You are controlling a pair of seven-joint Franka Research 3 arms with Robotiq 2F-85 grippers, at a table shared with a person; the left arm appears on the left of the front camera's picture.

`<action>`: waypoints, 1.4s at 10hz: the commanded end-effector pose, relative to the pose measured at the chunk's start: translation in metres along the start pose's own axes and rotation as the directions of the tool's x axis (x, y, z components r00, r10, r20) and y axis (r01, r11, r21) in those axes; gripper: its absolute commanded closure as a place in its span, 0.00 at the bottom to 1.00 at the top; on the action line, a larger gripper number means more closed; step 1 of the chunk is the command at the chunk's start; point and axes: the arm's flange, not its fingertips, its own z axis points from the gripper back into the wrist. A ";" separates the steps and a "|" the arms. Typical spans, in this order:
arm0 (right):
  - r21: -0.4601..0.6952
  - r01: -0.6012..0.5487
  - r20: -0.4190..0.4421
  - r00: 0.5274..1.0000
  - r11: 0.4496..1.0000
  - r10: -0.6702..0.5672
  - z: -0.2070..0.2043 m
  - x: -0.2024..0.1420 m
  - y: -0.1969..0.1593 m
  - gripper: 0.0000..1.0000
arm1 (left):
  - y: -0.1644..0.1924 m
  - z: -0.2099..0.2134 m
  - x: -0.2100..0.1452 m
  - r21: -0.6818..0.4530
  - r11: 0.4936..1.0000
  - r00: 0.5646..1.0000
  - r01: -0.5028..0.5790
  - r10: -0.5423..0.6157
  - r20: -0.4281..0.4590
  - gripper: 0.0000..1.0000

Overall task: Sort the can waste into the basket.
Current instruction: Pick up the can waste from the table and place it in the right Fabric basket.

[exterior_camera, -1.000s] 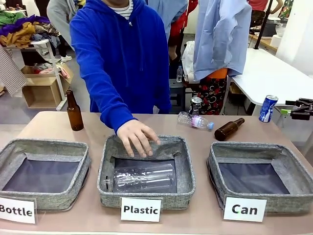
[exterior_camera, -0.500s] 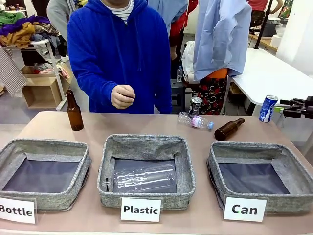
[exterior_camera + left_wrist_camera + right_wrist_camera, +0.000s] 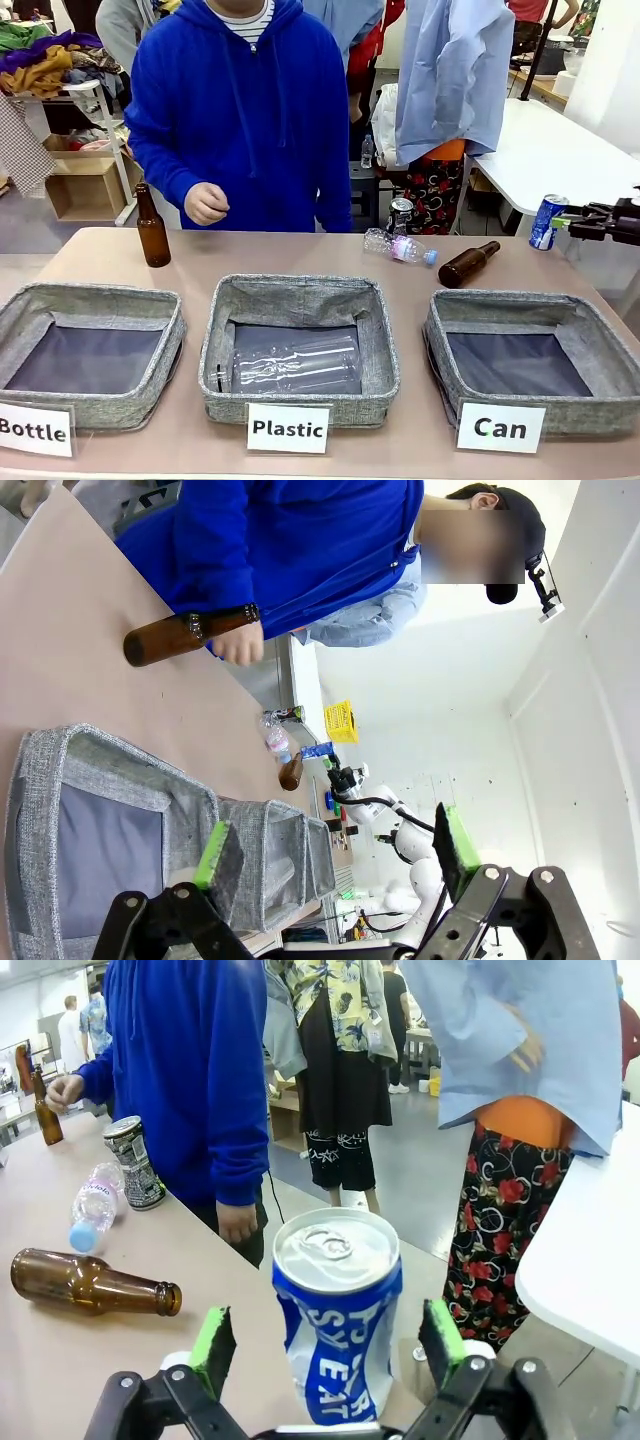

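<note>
Hand (image 3: 207, 203) withdrawn off table (image 3: 120, 262) | left pincer (image 3: 333, 848), right pincer (image 3: 327, 1343) released (blue can (image 3: 337, 1300) between)

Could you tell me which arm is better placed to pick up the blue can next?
The right arm: its jaws stand open on either side of the blue can at the table's far right corner, while the left arm is by the Bottle basket at the other end.

Front: looks across the table (image 3: 300, 255) at the person (image 3: 240, 110), upper centre. Left wrist: rolled sideways, shares that person, upper frame. Right wrist: sits close on the blue can (image 3: 338, 1320), also at front's right edge.
</note>
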 end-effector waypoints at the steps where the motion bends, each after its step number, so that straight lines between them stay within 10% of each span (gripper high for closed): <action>1: -0.015 0.032 0.014 0.999 0.999 -0.031 -0.013 0.005 -0.008 0.00 | -0.002 0.001 0.000 -0.007 1.000 1.000 0.011 -0.011 -0.005 0.00; 2: -0.006 0.053 0.022 0.998 0.999 -0.053 -0.016 0.006 -0.007 0.00 | -0.002 0.001 0.000 -0.007 1.000 1.000 0.011 -0.011 -0.005 0.00; 3: 0.005 0.079 0.030 0.996 0.997 -0.079 -0.019 0.008 -0.005 0.56 | -0.002 0.001 0.000 -0.007 1.000 1.000 0.011 -0.011 -0.005 0.00; 4: -0.001 0.085 0.039 0.996 0.996 -0.084 -0.020 0.010 -0.004 0.57 | -0.002 0.001 0.000 -0.007 1.000 1.000 0.011 -0.011 -0.005 0.00; 5: -0.006 0.092 0.050 0.994 0.996 -0.092 -0.021 0.011 -0.004 1.00 | -0.002 0.001 0.000 -0.007 1.000 1.000 0.011 -0.011 -0.005 0.00; 7: -0.016 0.096 0.055 0.994 0.995 -0.095 -0.021 0.011 -0.004 1.00 | -0.002 0.001 0.000 -0.007 1.000 1.000 0.011 -0.011 -0.005 0.00; 8: -0.017 0.095 0.056 0.994 0.995 -0.094 -0.022 0.010 -0.004 0.84 | -0.002 0.001 0.000 -0.007 1.000 1.000 0.011 -0.011 -0.005 0.00; 10: -0.011 0.092 0.056 0.994 0.996 -0.092 -0.022 0.010 -0.003 1.00 | -0.002 0.001 0.000 -0.007 1.000 1.000 0.011 -0.011 -0.005 0.00; 14: 0.049 0.068 0.117 0.990 0.996 -0.073 -0.003 0.041 0.020 1.00 | -0.002 0.001 0.000 -0.007 1.000 1.000 0.011 -0.011 -0.005 0.00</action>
